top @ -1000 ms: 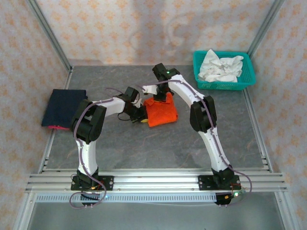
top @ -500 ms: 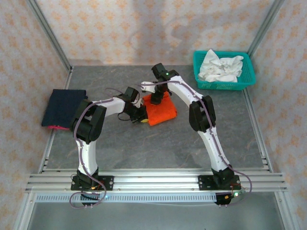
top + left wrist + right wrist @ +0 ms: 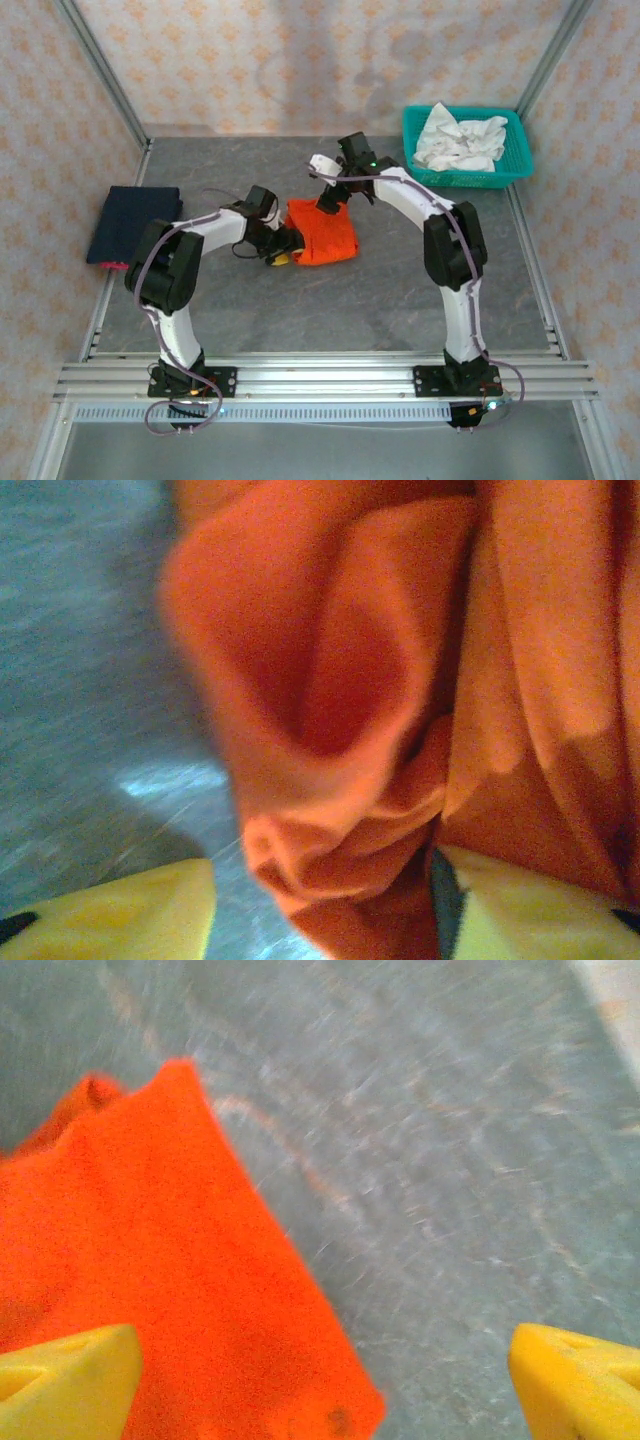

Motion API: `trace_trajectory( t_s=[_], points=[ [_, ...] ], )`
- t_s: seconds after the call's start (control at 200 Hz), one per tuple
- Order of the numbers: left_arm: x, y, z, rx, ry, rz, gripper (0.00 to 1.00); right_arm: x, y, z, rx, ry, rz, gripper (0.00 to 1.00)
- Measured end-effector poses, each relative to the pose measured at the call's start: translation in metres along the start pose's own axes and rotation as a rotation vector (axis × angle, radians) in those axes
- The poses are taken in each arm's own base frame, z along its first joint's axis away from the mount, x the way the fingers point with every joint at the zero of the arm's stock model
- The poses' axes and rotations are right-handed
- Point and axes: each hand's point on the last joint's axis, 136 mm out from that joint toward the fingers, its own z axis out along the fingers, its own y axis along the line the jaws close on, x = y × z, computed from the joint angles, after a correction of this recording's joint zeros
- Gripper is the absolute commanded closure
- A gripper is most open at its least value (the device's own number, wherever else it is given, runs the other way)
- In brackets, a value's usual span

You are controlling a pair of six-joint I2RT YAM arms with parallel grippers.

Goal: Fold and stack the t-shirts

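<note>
Orange-red t-shirt (image 3: pixel 325 232) sits within the open left tool (image 3: pixel 320 920), partly beneath the wide-open, empty right tool (image 3: pixel 325 1375).

The tabletop (image 3: pixel 330 310) on the near side of the orange t-shirt (image 3: pixel 322 233) lies bare. The left pincer (image 3: pixel 283 252) blocks its left edge, with cloth seemingly bunched between the fingers (image 3: pixel 110 910), and the right pincer (image 3: pixel 328 202) crowds its far edge. A navy t-shirt (image 3: pixel 130 222) lies well left and a basket (image 3: pixel 465 175) stands far right.

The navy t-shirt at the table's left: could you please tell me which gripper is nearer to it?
Left. The left gripper is right of the navy t-shirt, at the near-left corner of the orange t-shirt; the right gripper is farther right, at that shirt's far edge.
</note>
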Motion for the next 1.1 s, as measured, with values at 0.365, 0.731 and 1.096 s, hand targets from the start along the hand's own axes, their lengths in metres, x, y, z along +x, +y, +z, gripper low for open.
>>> trace_trajectory(
  t_s=[0.365,0.731,1.096],
  points=[
    [-0.008,0.005,-0.044,-0.008,-0.127,-0.018,0.17,0.016,-0.039,-0.034,0.217,-0.13,0.731,0.14],
    [-0.048,-0.022,-0.05,0.054,-0.26,-0.032,0.52,0.057,0.02,-0.016,0.03,0.006,1.282,0.33],
    [-0.063,-0.013,-0.015,0.027,-0.255,-0.093,0.95,0.072,0.045,-0.014,-0.036,0.096,1.368,0.45]
  ],
)
